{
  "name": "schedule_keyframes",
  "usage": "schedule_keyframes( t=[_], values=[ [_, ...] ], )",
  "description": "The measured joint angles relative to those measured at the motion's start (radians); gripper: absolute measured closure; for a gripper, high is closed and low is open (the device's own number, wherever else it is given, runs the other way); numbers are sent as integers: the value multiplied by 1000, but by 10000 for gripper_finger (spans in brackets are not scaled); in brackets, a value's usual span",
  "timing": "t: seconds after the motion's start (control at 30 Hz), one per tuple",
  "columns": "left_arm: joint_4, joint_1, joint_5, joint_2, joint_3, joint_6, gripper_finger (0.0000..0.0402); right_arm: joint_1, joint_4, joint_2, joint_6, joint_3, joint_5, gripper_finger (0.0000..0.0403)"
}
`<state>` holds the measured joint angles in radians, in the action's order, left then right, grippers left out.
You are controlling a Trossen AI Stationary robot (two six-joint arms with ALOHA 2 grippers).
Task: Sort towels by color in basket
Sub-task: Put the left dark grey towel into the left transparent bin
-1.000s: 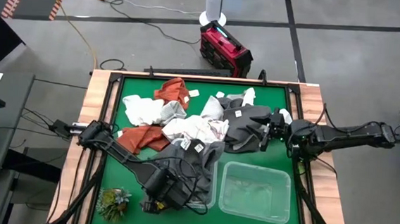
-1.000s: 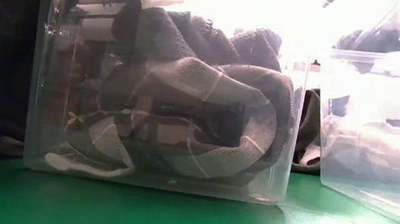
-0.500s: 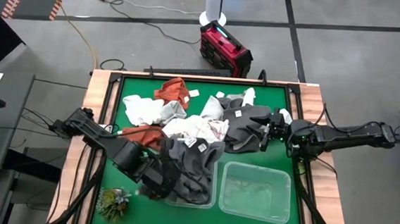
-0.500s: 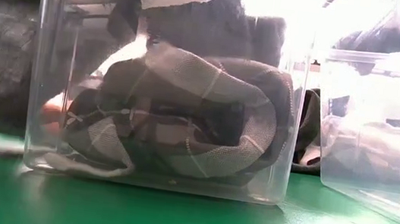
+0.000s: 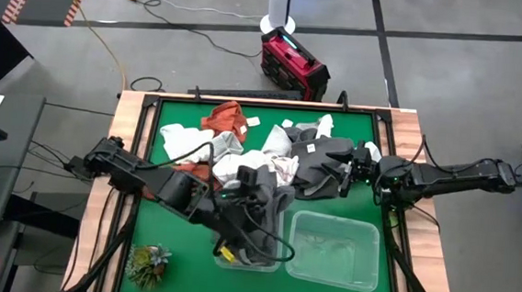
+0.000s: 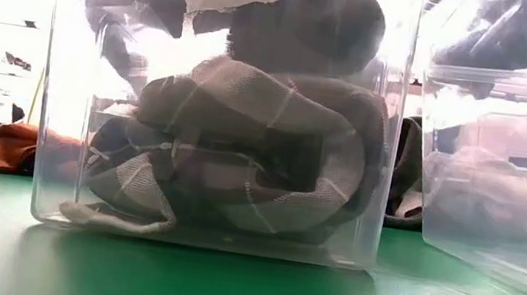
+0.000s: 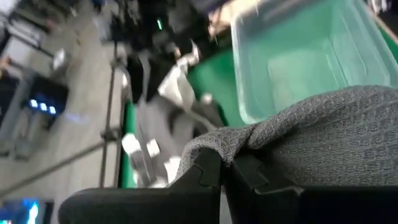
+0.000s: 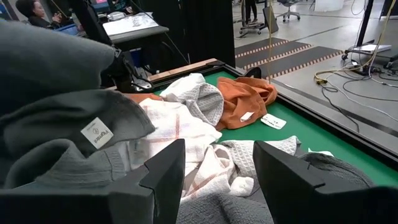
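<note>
My left gripper [image 5: 261, 212] is shut on a dark grey towel [image 5: 269, 222] above the left clear bin [image 5: 235, 259]. In the low view that towel [image 6: 304, 22] hangs into the bin [image 6: 53, 142] over a grey checked towel [image 6: 245, 135]. More towels are piled at the far side: rust-orange [image 5: 226, 121], white [image 5: 187, 143], white checked [image 5: 259, 167] and dark grey [image 5: 320, 164]. My right gripper [image 5: 347, 173] waits open over the dark grey ones, fingers [image 8: 165, 171] spread above the cloth. My left gripper pinches a bunched fold of the dark grey towel [image 7: 245, 142] between its two fingertips [image 7: 208, 174]. The fingers slant down from the table's near left. The cloth spreads out beyond them, and its lower part hangs slack into the left bin.
A second clear bin [image 5: 363, 264] stands to the right of the first, with only its green floor showing in the left wrist view. A small green plant tuft [image 5: 147, 262] lies at the near left corner. A red box [image 5: 292, 64] sits on the floor beyond the table.
My left gripper, shut all along, has risen from the near left of the left bin and gone a little right and toward the far side, tipping up from pointing down. The dark grey towel has come up with it. The view left of the bin is now clear.
</note>
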<state>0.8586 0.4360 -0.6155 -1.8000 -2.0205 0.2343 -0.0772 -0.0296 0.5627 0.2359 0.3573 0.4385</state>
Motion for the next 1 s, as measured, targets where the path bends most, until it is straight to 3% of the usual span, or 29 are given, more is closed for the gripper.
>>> schedule_keyframes(
  t=[0.3,0.5,0.67,0.87,1.0],
  values=[
    [-278,-109,309,-1,0,138,401,0,0,0,-6,0,0,184],
    [-325,-177,462,-1,0,128,401,0,0,0,-8,0,0,184],
    [-311,-194,504,-2,33,100,401,0,0,0,-9,0,0,184],
    [-471,-168,588,-3,75,190,401,0,0,0,-8,0,0,184],
    [-487,-160,620,-3,93,224,401,-7,0,0,-8,0,0,184]
  ],
)
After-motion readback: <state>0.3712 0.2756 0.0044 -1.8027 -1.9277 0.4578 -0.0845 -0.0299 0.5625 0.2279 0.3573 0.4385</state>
